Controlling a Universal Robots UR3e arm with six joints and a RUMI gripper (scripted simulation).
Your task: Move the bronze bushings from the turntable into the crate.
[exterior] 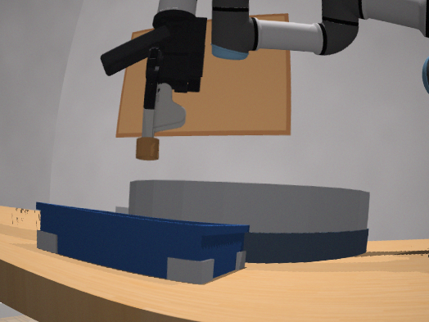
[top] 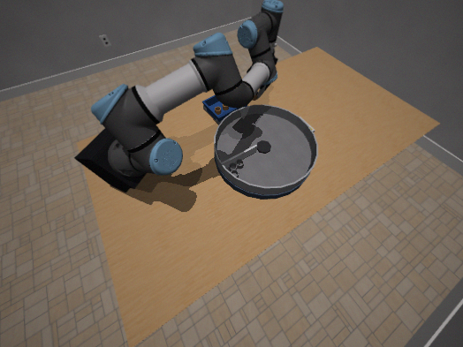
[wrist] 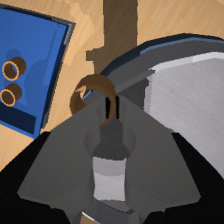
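- Bronze bushing [exterior: 147, 148]: clamped in the gripper [exterior: 149, 137], hanging upright from the fingertips, high above the table [exterior: 327, 289]. In the wrist view the bushing [wrist: 95, 97] shows as an open ring, with one finger [wrist: 111, 111] passing down inside its bore.
- Gripper: jaws closed on the wall of the bronze bushing. The fingers point straight down.
- Position of the held bushing: in the exterior view it hangs above the left end of the turntable [exterior: 250, 207] and above the crate [exterior: 139, 240], clear of both. In the wrist view it sits over the strip of table between the crate [wrist: 35, 65] and the turntable rim [wrist: 150, 50].
- Crate: blue, with grey corner pieces, resting on the table just beside the turntable. Two bronze bushings lie in it, close together near one wall [wrist: 13, 69] [wrist: 10, 95]. In the top view the crate [top: 212, 109] is partly hidden by the arm [top: 177, 86].
- Turntable: round grey tray [top: 309, 153] with a raised wall on a dark blue base. A dark hub [top: 263, 147] sits at its centre.
- Steel bushings [top: 236, 166]: a small cluster on the turntable floor, near the wall on the arm-base side. Their exact count cannot be told.
- Arm: reaches from its base [top: 102, 162] over the crate.
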